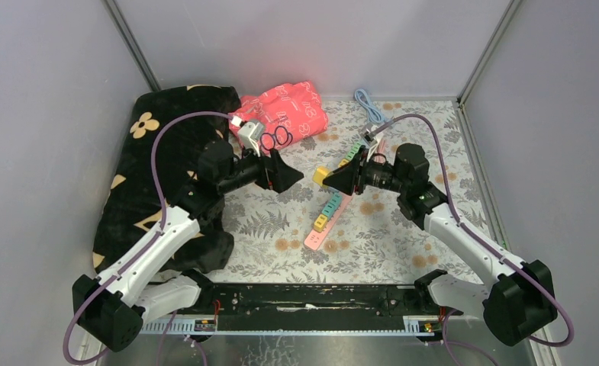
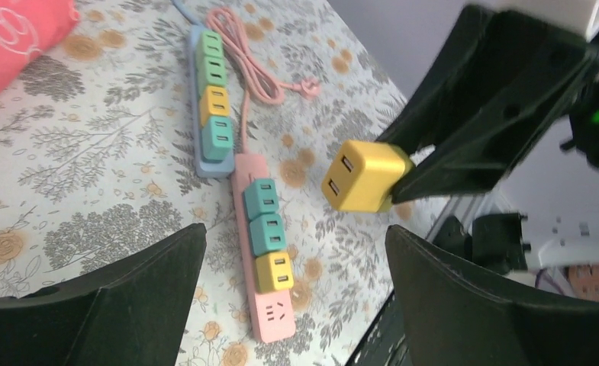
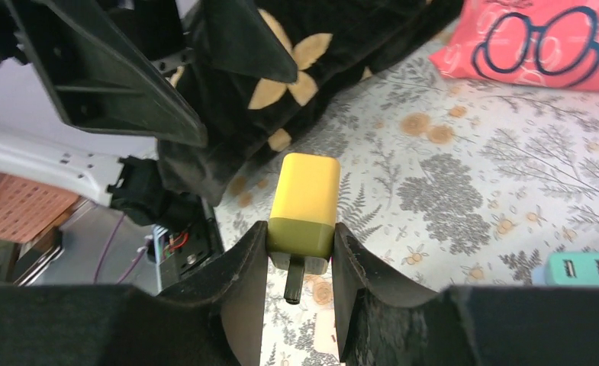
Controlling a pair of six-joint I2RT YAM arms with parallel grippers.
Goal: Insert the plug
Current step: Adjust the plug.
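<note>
Well, my flowery table is biggest, and the pink strip lies on it with one free hole at its end. My left gripper is spread wide and holds nothing. My right gripper squeezes the yellow plug up in the air between my two arms. It could twist or slip, as only its bottom end is pinched. My right wrist view alone shows the dark prong, pointing back at me. My left wrist view and top external view show the free hole.
</note>
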